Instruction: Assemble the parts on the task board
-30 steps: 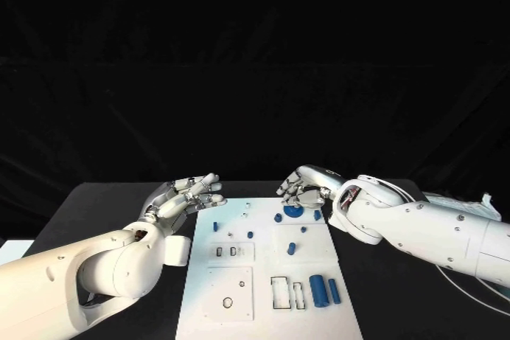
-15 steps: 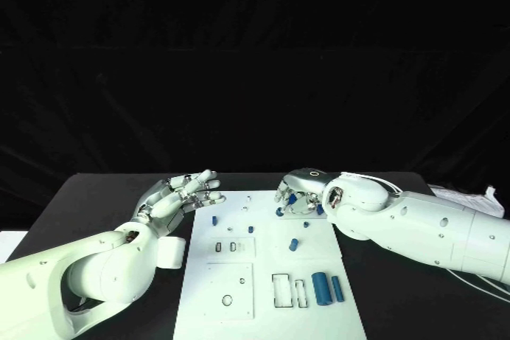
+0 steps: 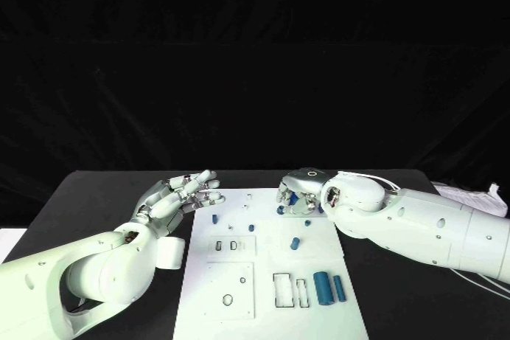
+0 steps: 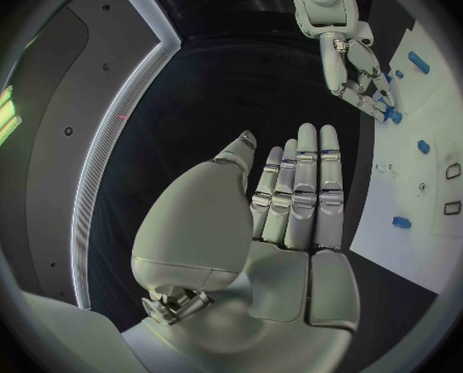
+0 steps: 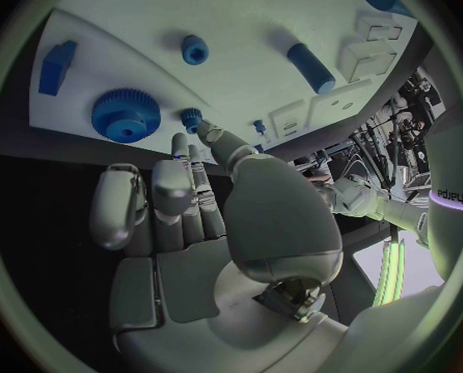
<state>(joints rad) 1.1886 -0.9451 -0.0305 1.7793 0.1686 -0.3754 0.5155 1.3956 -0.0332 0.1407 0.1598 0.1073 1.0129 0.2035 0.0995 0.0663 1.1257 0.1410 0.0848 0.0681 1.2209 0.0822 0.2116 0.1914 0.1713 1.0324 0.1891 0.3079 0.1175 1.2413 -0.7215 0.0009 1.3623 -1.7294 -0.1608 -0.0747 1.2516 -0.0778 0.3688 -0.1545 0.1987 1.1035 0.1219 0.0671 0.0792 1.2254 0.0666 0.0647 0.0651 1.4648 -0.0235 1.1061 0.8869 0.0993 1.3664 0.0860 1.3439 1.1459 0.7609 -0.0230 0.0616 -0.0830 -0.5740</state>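
Fingertips (image 5: 202, 130) of the right hand (image 3: 300, 190) are down at the far end of the task board (image 3: 236, 281), reaching right up to a small blue peg (image 5: 191, 118) at that edge of the white plate — whether they actually grip it, I cannot tell; the fingers lie close together, curled rather than extended. Compare a second ago: that hand was raised above the far right corner with its fingers bunched, and now it has dropped and swung in over the board's far edge, the white forearm covering the corner.

Just beside those fingertips sits the blue gear (image 5: 126, 113), flat on the board, and past it a blue block (image 5: 57, 65) near the corner. A blue round stub (image 5: 195, 49) and a blue cylinder (image 5: 310, 66) lie farther along the plate, apart from the hand.

Over on the other side, the left hand (image 3: 178, 197) hovers off the board's far left corner, palm sideways, fingers (image 4: 306, 174) straight and side by side, holding nothing — same pose as before, barely shifted.

At the near end of the board, two blue cylinders (image 3: 327, 289) lie side by side next to a rectangular slot (image 3: 281, 290), well away from both hands.
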